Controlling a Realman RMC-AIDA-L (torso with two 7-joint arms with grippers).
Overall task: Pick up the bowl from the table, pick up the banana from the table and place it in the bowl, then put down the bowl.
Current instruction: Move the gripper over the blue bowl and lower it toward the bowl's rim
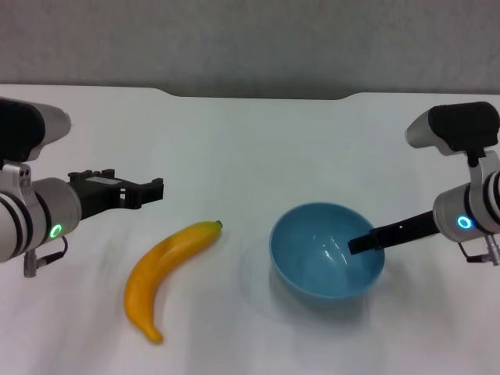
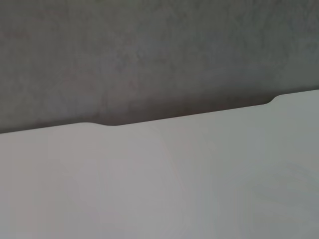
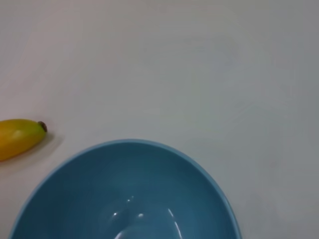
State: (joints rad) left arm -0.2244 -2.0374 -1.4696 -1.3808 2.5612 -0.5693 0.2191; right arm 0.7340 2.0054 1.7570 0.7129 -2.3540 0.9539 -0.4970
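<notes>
Wall: grey, mottled, plaster-like; rises directly behind the worktop, darker along its base in the left wrist view.
Worktop: wide, flat, plain white; fills nearly all of the head view.
Far edge: shallow notch cut at mid-width, corners rounded.
Light: soft and even, faint shadows, mild sheen on the white surface.

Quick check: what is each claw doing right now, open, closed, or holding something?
Left claw: open, holding nothing, above the table beyond the banana.
Right claw: at the light-blue bowl's rim, one finger inside; grip cannot be told.
</notes>
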